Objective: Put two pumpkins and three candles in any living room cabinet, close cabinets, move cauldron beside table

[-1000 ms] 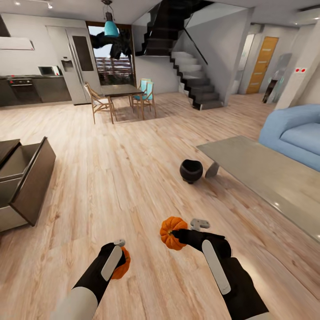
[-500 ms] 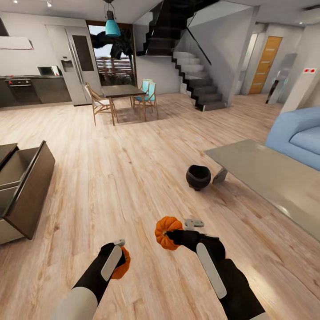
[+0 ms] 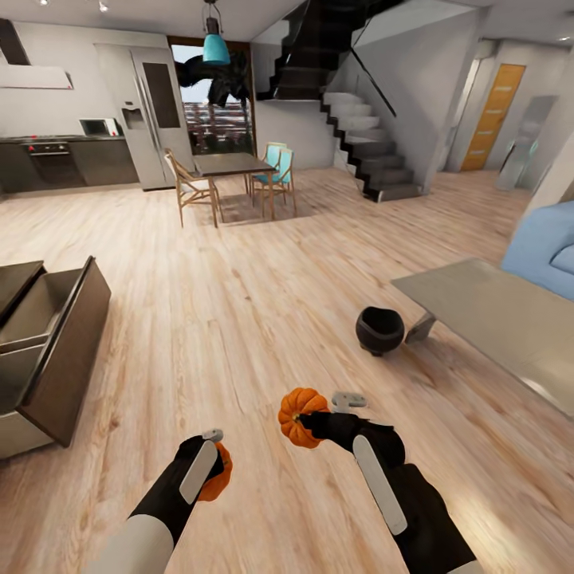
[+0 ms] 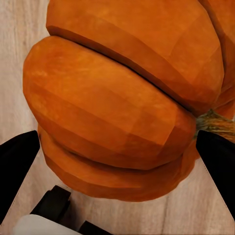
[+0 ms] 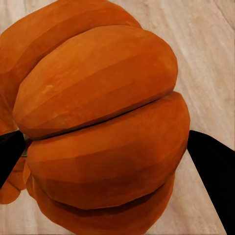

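Each of my grippers is shut on an orange ribbed pumpkin, both carried low over the wooden floor. In the head view my left gripper [image 3: 214, 462] holds one pumpkin [image 3: 218, 475], partly hidden behind the hand. My right gripper [image 3: 309, 421] holds the other pumpkin [image 3: 298, 416]. Up close, the left wrist view shows its pumpkin [image 4: 122, 98] between black fingers [image 4: 17, 166], and the right wrist view shows its pumpkin [image 5: 98, 122] the same way. The dark-brown cabinet [image 3: 68, 363] stands at the left with a drawer pulled open. On the floor beside the low grey table [image 3: 494, 311] sits the black cauldron [image 3: 379, 329]. No candles are in view.
A blue sofa [image 3: 550, 247] sits behind the low table at the right. Far back are a dining table with chairs [image 3: 231, 179], a staircase [image 3: 367, 151], a fridge and kitchen counters [image 3: 64, 159]. Open wooden floor lies between me and the cabinet.
The whole view has swung left: the cauldron, table and sofa slid right in the picture, and the cabinet came further in. Both pumpkins stay gripped.
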`<state>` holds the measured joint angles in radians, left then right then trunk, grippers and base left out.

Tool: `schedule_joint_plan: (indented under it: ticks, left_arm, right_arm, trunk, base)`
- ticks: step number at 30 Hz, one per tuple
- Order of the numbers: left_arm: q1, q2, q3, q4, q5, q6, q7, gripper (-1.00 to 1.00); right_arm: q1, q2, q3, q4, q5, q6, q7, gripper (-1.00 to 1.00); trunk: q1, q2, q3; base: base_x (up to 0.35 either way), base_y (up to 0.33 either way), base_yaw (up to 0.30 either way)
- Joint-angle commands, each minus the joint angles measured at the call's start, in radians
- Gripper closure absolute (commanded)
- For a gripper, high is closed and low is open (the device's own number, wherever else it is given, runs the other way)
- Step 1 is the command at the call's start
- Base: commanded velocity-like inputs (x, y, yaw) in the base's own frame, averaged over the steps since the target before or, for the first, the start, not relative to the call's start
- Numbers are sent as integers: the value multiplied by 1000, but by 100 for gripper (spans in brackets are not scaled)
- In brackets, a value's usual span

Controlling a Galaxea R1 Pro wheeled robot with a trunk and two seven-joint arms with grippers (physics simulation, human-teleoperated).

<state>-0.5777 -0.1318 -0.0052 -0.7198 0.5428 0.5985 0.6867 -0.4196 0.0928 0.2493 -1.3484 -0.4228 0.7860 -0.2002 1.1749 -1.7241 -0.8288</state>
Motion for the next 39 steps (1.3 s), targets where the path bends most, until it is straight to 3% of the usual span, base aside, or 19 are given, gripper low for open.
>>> schedule_joint_plan:
  ticks: [1,20,39]
  left_arm:
    - [-1,0,-1,-1,6,2,8,100]
    - [-1,-2,-4,-1,5,1,8,100]
    - [-1,-2,-4,-1,5,1,8,100]
  right_arm:
    - [-1,1,1,-2,-13,2,-10,100]
    - [0,0,3,-2,-14,4,-8,100]
    - [0,-1,4,-5,-14,4,-7,100]
  trunk:
    - [0,0,-1]
    - [0,0,-1]
    - [0,0,-1]
  base:
    - [300,91,262]
    - [109,7,273]
    - [347,0,39]
